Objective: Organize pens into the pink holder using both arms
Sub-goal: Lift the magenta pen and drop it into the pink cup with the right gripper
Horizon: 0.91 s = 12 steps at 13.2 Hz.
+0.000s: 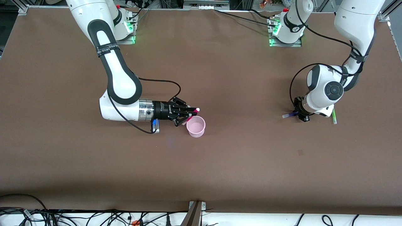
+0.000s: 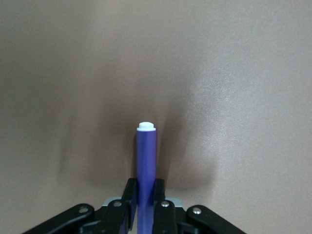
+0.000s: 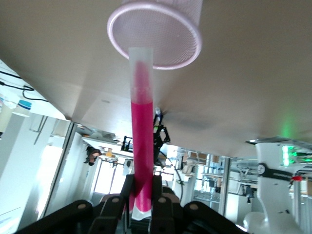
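The magenta pen (image 3: 142, 146) is clamped in the right end effector (image 1: 192, 113), pinched near its pale grey-white end, so the fingers (image 3: 157, 195) are closed narrow around it. It's held steeply over the bench (image 1: 220, 163), with its tip right at the rim of the pink holder (image 1: 196, 126). The holder is seen standing upright near the middle of the bench, mouth up, at about 5 o'clock from the right end effector in the front view. In the right wrist view the holder's rim (image 3: 155, 35) is lined up just past the pen's tip, and nothing can be seen inside it.

Over toward the left arm's end of the bench, the left end effector (image 1: 302, 116) is down low at the surface and closed narrow on the purple pen (image 2: 146, 165), gripped partway along its barrel with the white end sticking out. In the front view that purple pen (image 1: 289, 115) pokes out at 9 o'clock from the end effector. The green pen (image 1: 334, 116) is lying flat on the bench just beside the left arm's wrist, at about 3 o'clock from the left end effector.
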Available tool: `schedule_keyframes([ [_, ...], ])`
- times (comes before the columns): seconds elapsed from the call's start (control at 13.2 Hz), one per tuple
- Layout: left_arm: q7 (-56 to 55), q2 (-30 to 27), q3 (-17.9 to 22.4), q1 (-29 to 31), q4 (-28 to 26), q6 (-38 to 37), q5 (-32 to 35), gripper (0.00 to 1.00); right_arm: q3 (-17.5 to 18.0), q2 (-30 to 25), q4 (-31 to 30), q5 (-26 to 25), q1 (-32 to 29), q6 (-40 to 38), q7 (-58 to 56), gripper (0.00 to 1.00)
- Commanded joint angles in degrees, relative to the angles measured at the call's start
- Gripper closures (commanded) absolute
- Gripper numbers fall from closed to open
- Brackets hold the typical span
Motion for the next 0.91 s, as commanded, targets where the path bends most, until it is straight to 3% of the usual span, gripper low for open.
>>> schedule_keyframes([
  [0.0, -1.8, -2.8, -0.1, -0.3, -0.8, 0.1, 1.2, 1.00, 0.0, 4.4, 5.5, 3.4, 2.3, 4.1, 1.6, 1.00],
  [0.15, -1.0, -6.6, -0.3, -1.9, 0.2, -3.7, 1.9, 1.00, 0.0, 6.7, 7.9, 3.5, 3.3, 6.3, 1.5, 1.00],
  [0.3, -0.6, -6.9, -0.7, -4.5, 7.2, -12.0, 5.8, 1.00, 0.0, 8.2, 9.1, 3.5, 3.3, 6.5, 1.4, 1.00],
  [0.45, -0.7, -6.0, -1.8, -6.5, 14.0, -17.3, 6.0, 1.00, 0.0, 9.3, 9.2, 3.5, 3.1, 6.5, 1.2, 0.93],
  [0.53, -0.8, -5.7, -1.9, -7.6, 17.2, -18.7, 6.0, 1.00, 0.0, 9.7, 9.2, 3.6, 3.1, 6.5, 1.1, 0.78],
  [0.61, -0.7, -5.6, -2.2, -8.5, 19.3, -20.3, 6.1, 1.00, 0.0, 9.8, 9.2, 3.5, 3.0, 6.5, 0.8, 0.28],
  [0.68, -0.7, -5.5, -2.6, -9.7, 21.1, -20.9, 6.2, 1.00, 0.0, 9.7, 9.2, 3.3, 2.7, 6.4, 0.6, 0.00],
  [0.83, -0.7, -5.4, -2.7, -12.2, 24.8, -20.9, 6.4, 1.00, -0.7, 8.9, 10.0, 2.6, 2.1, 5.7, 0.9, 0.00],
])
